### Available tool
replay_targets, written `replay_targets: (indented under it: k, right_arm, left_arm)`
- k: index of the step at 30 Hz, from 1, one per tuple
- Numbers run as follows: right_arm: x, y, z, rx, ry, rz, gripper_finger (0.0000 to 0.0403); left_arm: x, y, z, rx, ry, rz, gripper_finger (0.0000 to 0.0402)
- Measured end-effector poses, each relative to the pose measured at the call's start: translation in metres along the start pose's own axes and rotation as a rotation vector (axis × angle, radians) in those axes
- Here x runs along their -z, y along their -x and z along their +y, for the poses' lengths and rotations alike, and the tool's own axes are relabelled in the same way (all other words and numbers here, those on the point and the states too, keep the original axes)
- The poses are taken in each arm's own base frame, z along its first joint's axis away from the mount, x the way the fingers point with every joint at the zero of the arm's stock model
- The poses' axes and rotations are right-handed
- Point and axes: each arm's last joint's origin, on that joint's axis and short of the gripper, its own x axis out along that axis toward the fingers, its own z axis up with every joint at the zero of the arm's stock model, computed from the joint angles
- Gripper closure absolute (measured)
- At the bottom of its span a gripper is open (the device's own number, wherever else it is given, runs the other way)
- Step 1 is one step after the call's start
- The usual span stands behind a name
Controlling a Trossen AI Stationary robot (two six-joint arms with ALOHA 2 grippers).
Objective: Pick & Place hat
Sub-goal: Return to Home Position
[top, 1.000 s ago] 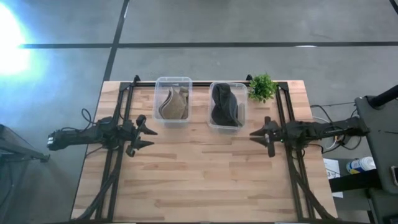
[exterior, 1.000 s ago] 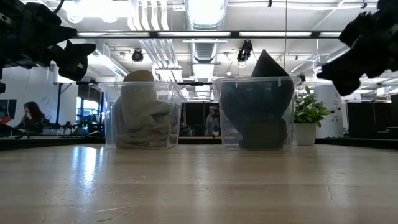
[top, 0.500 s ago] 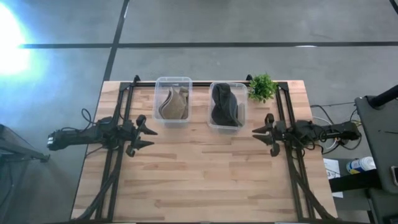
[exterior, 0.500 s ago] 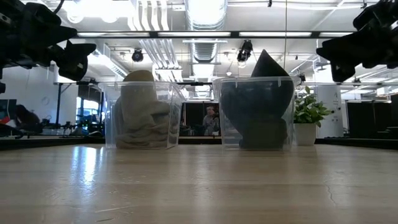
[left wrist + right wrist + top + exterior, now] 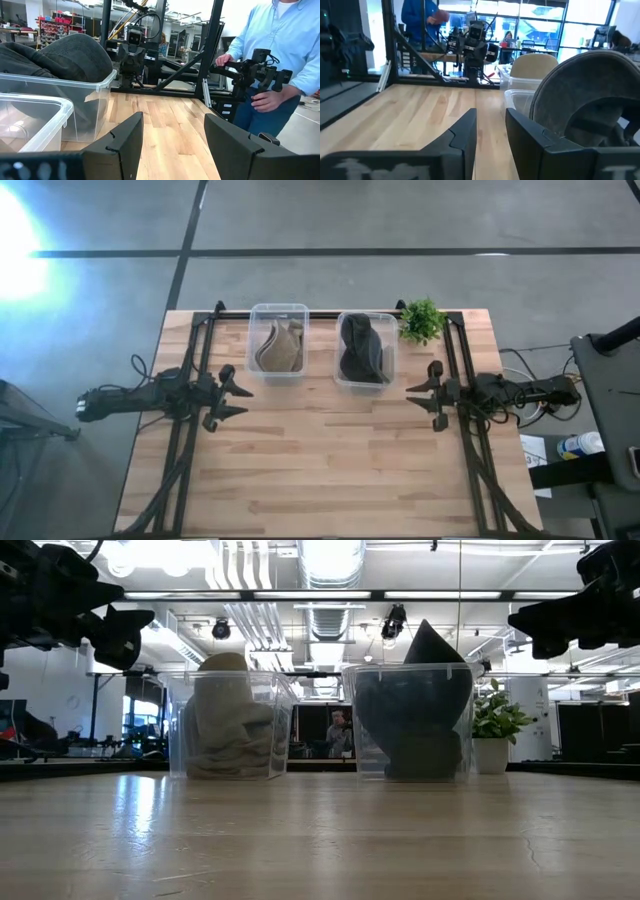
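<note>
Left hand (image 5: 232, 392): half open, empty. Brown caps (image 5: 279, 346) lie in the clear bin (image 5: 278, 307) just ahead of it.
Right hand (image 5: 420, 395): narrowly parted, empty, near the dark-cap bin (image 5: 366, 315).
Step, judged: homing. Next move calls for keeping both arms back, clear of the bins.

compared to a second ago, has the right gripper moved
Yes. The right gripper has risen slightly and turned.

Back of the table (image 5: 320, 465): left bin (image 5: 278, 307) and right bin (image 5: 366, 315) side by side, caps (image 5: 279, 348) in each, plant (image 5: 421, 321) just right, left gripper (image 5: 244, 400) and right gripper (image 5: 409, 396) flanking.
</note>
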Motion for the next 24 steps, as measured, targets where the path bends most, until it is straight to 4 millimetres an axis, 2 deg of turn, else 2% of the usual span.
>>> replay_targets:
  k: [4, 13, 24]
  right_arm:
    - [0.0, 0.0, 0.0, 0.0, -0.008, 0.0, 0.031]
    - [-0.0001, 0.0, 0.0, 0.001, -0.156, -0.001, 0.0319]
    - [-0.0002, 0.0, 0.0, 0.001, -0.155, -0.001, 0.0309]
  left_arm:
    - [0.0, 0.0, 0.0, 0.0, 0.0, 0.0, 0.0197]
    - [0.0, 0.0, 0.0, 0.0, 0.0, 0.0, 0.0197]
    - [-0.0001, 0.0, -0.0001, 0.001, 0.0, -0.001, 0.0197]
